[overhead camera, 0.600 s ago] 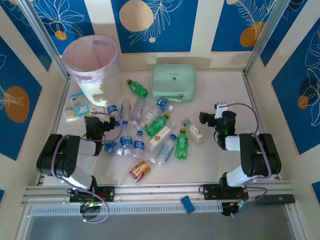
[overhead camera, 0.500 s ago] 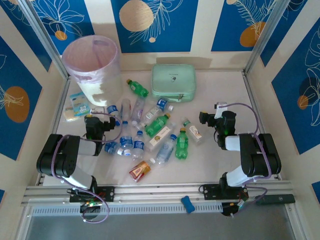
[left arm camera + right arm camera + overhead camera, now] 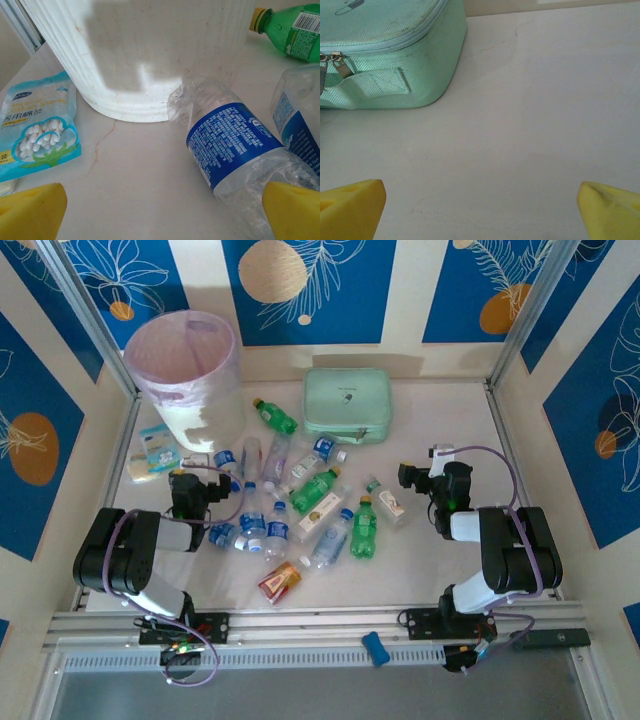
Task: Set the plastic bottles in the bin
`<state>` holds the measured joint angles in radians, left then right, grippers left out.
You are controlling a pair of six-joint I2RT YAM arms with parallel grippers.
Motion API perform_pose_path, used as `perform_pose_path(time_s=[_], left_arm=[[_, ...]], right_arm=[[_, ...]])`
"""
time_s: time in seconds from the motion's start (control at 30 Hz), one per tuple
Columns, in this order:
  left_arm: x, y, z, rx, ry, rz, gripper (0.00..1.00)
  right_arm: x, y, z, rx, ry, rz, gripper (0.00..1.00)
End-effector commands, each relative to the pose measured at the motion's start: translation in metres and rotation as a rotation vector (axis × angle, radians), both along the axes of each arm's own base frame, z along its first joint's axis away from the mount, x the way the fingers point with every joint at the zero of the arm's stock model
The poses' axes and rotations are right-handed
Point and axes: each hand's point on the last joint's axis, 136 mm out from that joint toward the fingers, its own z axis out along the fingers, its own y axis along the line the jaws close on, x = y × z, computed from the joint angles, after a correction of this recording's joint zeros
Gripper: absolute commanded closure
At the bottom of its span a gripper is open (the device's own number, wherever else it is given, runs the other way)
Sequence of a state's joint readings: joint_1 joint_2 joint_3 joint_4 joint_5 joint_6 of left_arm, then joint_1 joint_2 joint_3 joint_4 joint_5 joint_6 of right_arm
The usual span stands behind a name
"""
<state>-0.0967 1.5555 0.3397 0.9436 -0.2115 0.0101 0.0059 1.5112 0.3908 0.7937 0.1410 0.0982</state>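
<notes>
The plastic bottles (image 3: pixel 277 530) are lying scattered on the surface (image 3: pixel 440 420), none visibly inside the bin (image 3: pixel 200 412) standing far-left, while the left gripper (image 3: pixel 188 484) and right gripper (image 3: pixel 415 474) are sitting alongside, jaws wide and empty.

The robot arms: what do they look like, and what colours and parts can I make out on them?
The left arm and right arm are built of chunky black and pale grey segments with rounded joints. A thin lilac cable loops along each. The left gripper and right gripper are black, with bright yellow fingertips.
</notes>
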Motion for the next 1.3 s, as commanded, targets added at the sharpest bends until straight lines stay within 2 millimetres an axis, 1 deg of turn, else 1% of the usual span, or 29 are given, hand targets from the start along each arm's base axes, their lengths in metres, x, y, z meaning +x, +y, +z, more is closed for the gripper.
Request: perform_pose_path(time_s=[0.0,0.2,0.4,0.47,0.53,0.63,0.7,0.77,0.87,0.93,1.0,1.1,1.2,1.27], left_arm=[[0.008,0.000,0.011,0.014,-0.041,0.000,0.00],[0.008,0.000,0.010,0.013,-0.037,-0.001,0.00],[0.007,0.000,0.014,0.019,-0.050,0.001,0.00],[0.005,0.002,0.020,0.020,-0.052,0.013,0.00],[0.001,0.007,0.031,0.022,-0.058,0.040,0.00],[-0.005,0.015,0.051,0.021,-0.064,0.087,0.00],[-0.009,0.019,0.069,0.019,-0.071,0.110,0.00],[-0.013,0.021,0.085,0.004,-0.074,0.126,0.00],[-0.023,0.020,0.107,-0.054,-0.059,0.135,0.00],[-0.030,0.015,0.118,-0.114,-0.044,0.120,0.00],[-0.039,0.006,0.128,-0.190,-0.030,0.085,0.00],[-0.051,-0.015,0.134,-0.296,0.003,-0.005,0.00],[-0.059,-0.035,0.132,-0.397,0.067,-0.080,0.00],[-0.062,-0.048,0.129,-0.463,0.099,-0.114,0.00]], right_arm=[[0.008,0.004,0.009,0.016,-0.029,0.013,0.01],[0.008,0.003,0.009,0.020,-0.027,0.014,0.01],[0.008,0.004,0.011,0.018,-0.030,0.014,0.01],[0.008,0.001,0.020,0.014,-0.029,-0.005,0.01],[0.007,-0.001,0.031,0.009,-0.014,-0.022,0.01],[0.007,-0.003,0.048,0.003,0.000,-0.042,0.01],[0.006,-0.003,0.060,0.030,0.017,-0.060,0.01],[0.006,0.002,0.072,0.071,0.040,-0.052,0.01],[0.003,0.018,0.084,0.119,0.115,-0.021,0.01],[-0.003,0.030,0.086,0.126,0.200,0.006,0.01],[-0.011,0.045,0.088,0.118,0.285,0.041,0.01],[-0.027,0.068,0.085,0.106,0.408,0.100,0.01],[-0.048,0.088,0.078,0.078,0.547,0.185,0.03],[-0.061,0.095,0.073,0.050,0.636,0.223,0.03]])
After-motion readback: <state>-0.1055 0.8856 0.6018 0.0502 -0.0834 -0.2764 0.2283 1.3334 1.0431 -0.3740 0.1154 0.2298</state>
